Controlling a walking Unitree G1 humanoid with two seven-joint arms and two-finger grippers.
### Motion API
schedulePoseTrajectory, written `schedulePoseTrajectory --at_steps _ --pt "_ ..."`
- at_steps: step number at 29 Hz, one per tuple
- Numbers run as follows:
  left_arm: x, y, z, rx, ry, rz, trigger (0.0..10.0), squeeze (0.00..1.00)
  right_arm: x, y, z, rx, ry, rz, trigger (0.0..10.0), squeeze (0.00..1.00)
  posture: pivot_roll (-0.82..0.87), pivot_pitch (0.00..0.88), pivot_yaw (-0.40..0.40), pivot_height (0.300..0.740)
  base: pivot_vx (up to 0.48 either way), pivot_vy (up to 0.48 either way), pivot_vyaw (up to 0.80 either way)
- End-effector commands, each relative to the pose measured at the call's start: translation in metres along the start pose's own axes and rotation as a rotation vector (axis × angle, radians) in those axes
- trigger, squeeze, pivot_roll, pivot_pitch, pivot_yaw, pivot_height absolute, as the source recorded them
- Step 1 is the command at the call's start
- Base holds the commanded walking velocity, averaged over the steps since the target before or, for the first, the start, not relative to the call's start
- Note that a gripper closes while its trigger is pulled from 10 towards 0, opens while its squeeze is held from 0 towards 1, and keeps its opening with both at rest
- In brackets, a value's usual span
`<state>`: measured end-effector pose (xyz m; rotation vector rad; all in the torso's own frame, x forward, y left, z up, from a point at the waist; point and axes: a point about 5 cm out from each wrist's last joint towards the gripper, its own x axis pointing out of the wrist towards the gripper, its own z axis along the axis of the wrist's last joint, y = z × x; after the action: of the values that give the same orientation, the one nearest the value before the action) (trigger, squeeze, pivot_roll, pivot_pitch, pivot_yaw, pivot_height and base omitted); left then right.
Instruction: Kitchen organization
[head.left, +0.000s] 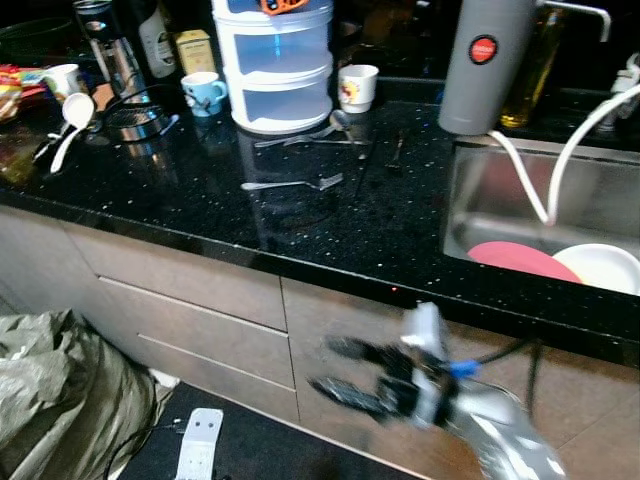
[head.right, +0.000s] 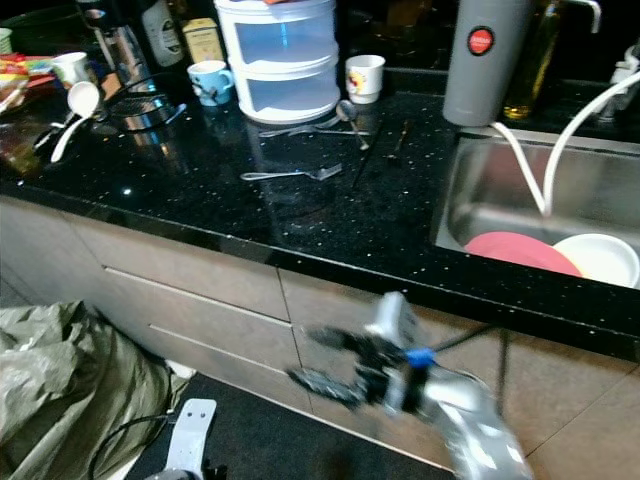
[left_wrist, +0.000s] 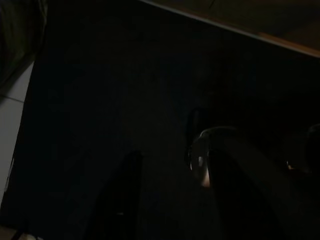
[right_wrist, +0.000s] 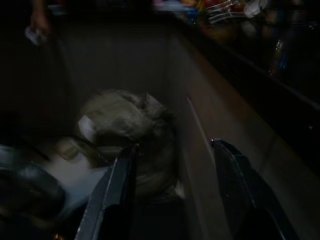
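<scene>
While the head camera looks down on a black speckled counter (head.left: 200, 190), the right gripper (head.left: 345, 372) hangs blurred below the counter edge, in front of the pale drawers (head.left: 190, 290), its two black fingers spread apart and holding nothing. On the counter, a fork (head.left: 295, 184) lies alone near the middle, with more cutlery (head.left: 320, 135) just in front of a white stack of plastic drawers (head.left: 276, 65). A blue mug (head.left: 203, 92) stands beside that stack on the robot's left, a white cup (head.left: 357, 86) on its right. A grey cylinder (head.left: 480, 60) stands at the sink (head.left: 470, 200) rim; a pink plate (head.left: 520, 258) and a white bowl (head.left: 605, 266) lie in the basin. On the floor sits a crumpled green bag (head.left: 55, 395); beside it shows the white bracket of my left arm.

From the left wrist, nearly everything is dark (I cannot tell how the left gripper (left_wrist: 165, 200) stands).

From the right wrist, both fingers (right_wrist: 112, 190) show wide apart, pointing along the drawer fronts toward the crumpled bag.
</scene>
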<state>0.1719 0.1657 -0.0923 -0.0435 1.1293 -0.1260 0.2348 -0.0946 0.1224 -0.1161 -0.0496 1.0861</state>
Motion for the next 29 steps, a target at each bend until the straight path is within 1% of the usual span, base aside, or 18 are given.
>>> schedulePoseTrajectory --at_steps 1,2,3,4,5,7,8,10,11,12,13,14,16,17,18,22,26,29 --pt "-0.002 0.008 -0.001 0.024 0.013 0.017 10.0 0.00 0.004 0.003 -0.006 -0.035 0.047 -0.026 10.0 0.00 -0.13 0.007 0.092 0.740 0.000 0.000 0.00" --pt "-0.002 0.008 -0.001 0.025 0.014 0.017 10.0 0.00 0.007 0.004 -0.006 -0.053 0.064 -0.043 10.0 0.00 -0.13 0.008 0.093 0.740 0.000 0.000 0.00" --pt "-0.002 0.009 -0.001 0.031 0.015 0.017 10.0 0.00 0.011 0.003 -0.007 -0.134 0.115 -0.069 10.0 0.00 -0.13 0.005 0.094 0.740 0.000 0.000 0.00" --pt "-0.002 0.009 -0.001 0.031 0.015 0.017 10.0 0.00 0.011 0.003 -0.007 -0.134 0.115 -0.069 10.0 0.00 -0.13 0.005 0.094 0.740 0.000 0.000 0.00" --pt "-0.002 0.009 -0.001 0.033 0.015 0.017 10.0 0.00 0.013 0.001 -0.006 -0.171 0.127 -0.086 10.0 0.00 -0.13 0.006 0.091 0.740 0.000 0.000 0.00" --pt "-0.002 0.009 -0.001 0.033 0.015 0.017 10.0 0.00 0.013 0.001 -0.006 -0.171 0.127 -0.086 10.0 0.00 -0.13 0.006 0.091 0.740 0.000 0.000 0.00" --pt "-0.002 0.009 0.000 0.036 0.014 0.018 10.0 0.00 0.017 0.003 -0.006 -0.238 0.153 -0.084 10.0 0.00 -0.12 0.000 0.086 0.740 0.000 0.000 0.00" --pt "-0.002 0.009 0.000 0.036 0.014 0.018 10.0 0.00 0.017 0.003 -0.006 -0.238 0.153 -0.084 10.0 0.00 -0.12 0.000 0.086 0.740 0.000 0.000 0.00" --pt "-0.002 0.009 0.000 0.038 0.012 0.017 10.0 0.00 0.021 0.007 -0.007 -0.302 0.176 -0.060 10.0 0.00 -0.12 0.000 0.083 0.740 0.000 0.000 0.00" --pt "-0.002 0.008 0.000 0.039 0.011 0.016 10.0 0.00 0.025 0.011 -0.010 -0.398 0.217 -0.041 10.0 0.00 -0.11 0.000 0.075 0.740 0.000 0.000 0.00" --pt "-0.002 0.008 0.000 0.039 0.011 0.016 10.0 0.00 0.025 0.011 -0.010 -0.398 0.217 -0.041 10.0 0.00 -0.11 0.000 0.075 0.740 0.000 0.000 0.00" --pt "-0.001 0.008 0.000 0.038 0.010 0.015 10.0 0.00 0.027 0.014 -0.013 -0.476 0.247 -0.018 10.0 0.00 -0.11 0.000 0.073 0.740 0.000 0.000 0.00" --pt "-0.001 0.007 0.000 0.036 0.010 0.015 10.0 0.00 0.029 0.015 -0.014 -0.491 0.242 -0.025 10.0 0.00 -0.11 0.000 0.067 0.740 0.000 0.000 0.00" --pt "-0.001 0.007 0.000 0.034 0.009 0.015 10.0 0.00 0.030 0.017 -0.014 -0.524 0.233 -0.022 10.0 0.00 -0.11 0.000 0.063 0.740 0.000 0.000 0.00" --pt "-0.001 0.007 0.000 0.030 0.009 0.014 10.0 0.00 0.031 0.018 -0.013 -0.540 0.200 -0.058 10.0 0.00 -0.11 0.003 0.059 0.740 0.000 0.000 0.00" --pt "-0.001 0.006 0.000 0.024 0.008 0.013 10.0 0.00 0.033 0.025 -0.020 -0.607 0.248 -0.012 10.0 0.00 -0.11 0.014 0.058 0.740 0.000 0.000 0.00" --pt "-0.001 0.005 0.000 0.022 0.009 0.010 10.0 0.00 0.034 0.023 -0.026 -0.604 0.311 -0.008 10.0 0.00 -0.11 0.029 0.055 0.740 0.000 0.000 0.00" --pt "-0.001 0.005 0.000 0.021 0.007 0.008 10.0 0.00 0.035 0.023 -0.026 -0.618 0.321 -0.005 10.0 0.00 -0.12 0.037 0.053 0.740 0.000 0.000 0.00"
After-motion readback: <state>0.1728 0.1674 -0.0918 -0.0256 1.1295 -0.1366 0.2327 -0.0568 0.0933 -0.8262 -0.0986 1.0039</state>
